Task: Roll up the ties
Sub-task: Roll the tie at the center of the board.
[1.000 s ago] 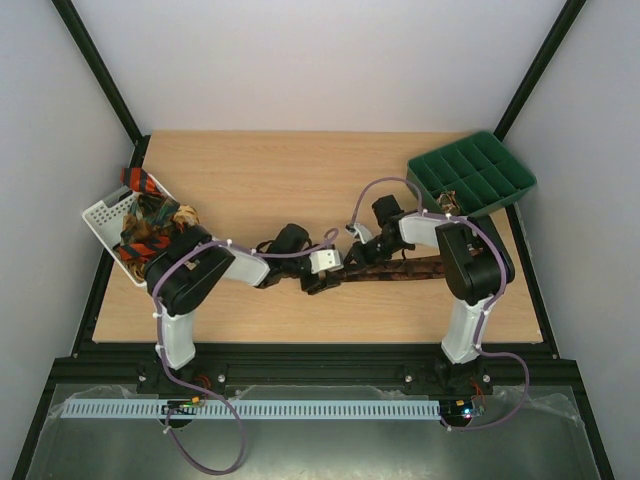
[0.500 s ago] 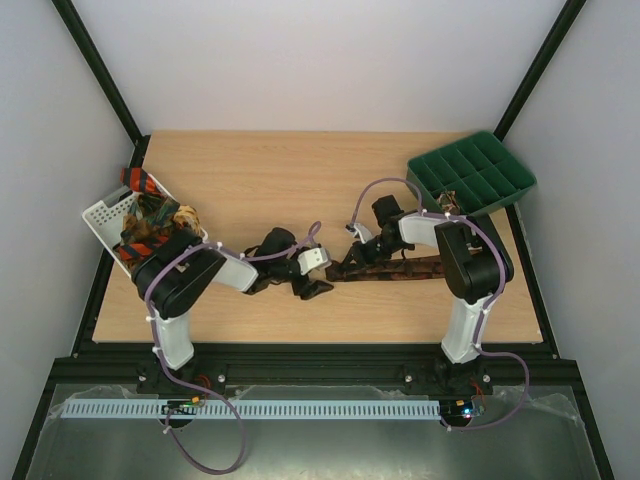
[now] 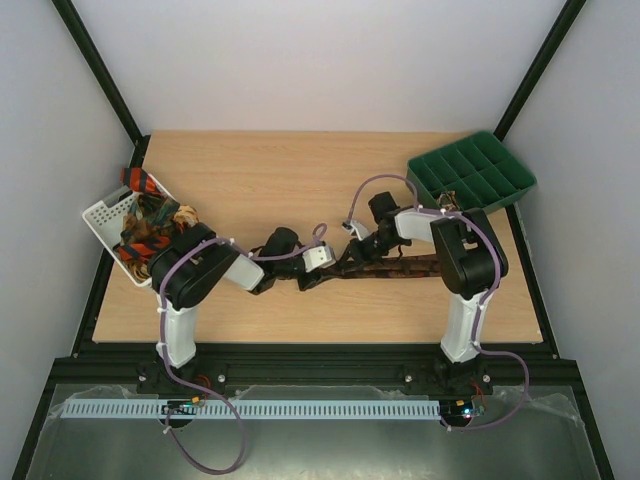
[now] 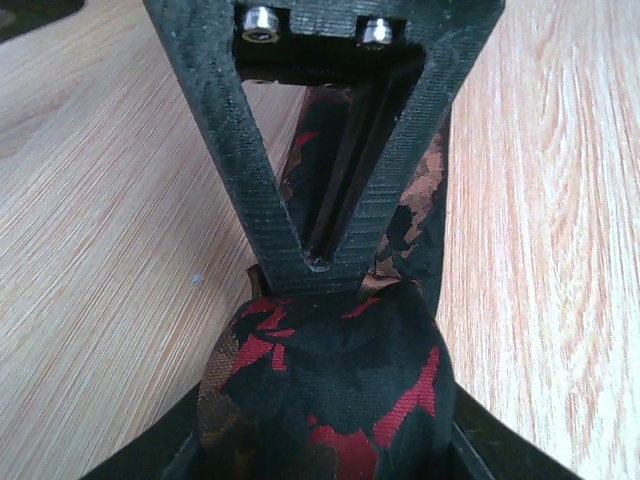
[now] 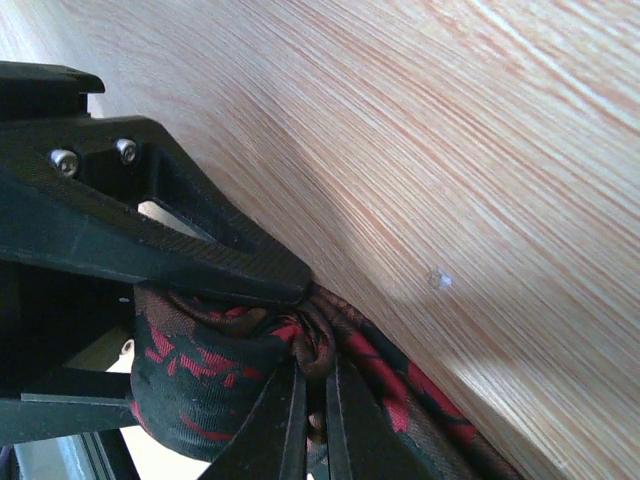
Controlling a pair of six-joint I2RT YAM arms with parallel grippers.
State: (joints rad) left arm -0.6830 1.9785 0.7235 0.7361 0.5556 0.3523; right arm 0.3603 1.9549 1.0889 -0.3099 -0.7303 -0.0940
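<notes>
Left jaws back around dark tie (image 4: 340,380); red pattern only in wrist views.

A tie (image 3: 400,268) is laid left to right across the middle of the table (image 3: 260,180). Its left end is held in the left gripper (image 3: 312,278), and the right gripper (image 3: 352,258) is closed on it just beside. More ties (image 3: 150,225) are piled in a basket (image 3: 103,212) at the left edge. A compartment tray (image 3: 470,172) is set at the far right corner.

The dark tie (image 4: 335,375) runs off the left wrist view's bottom.
</notes>
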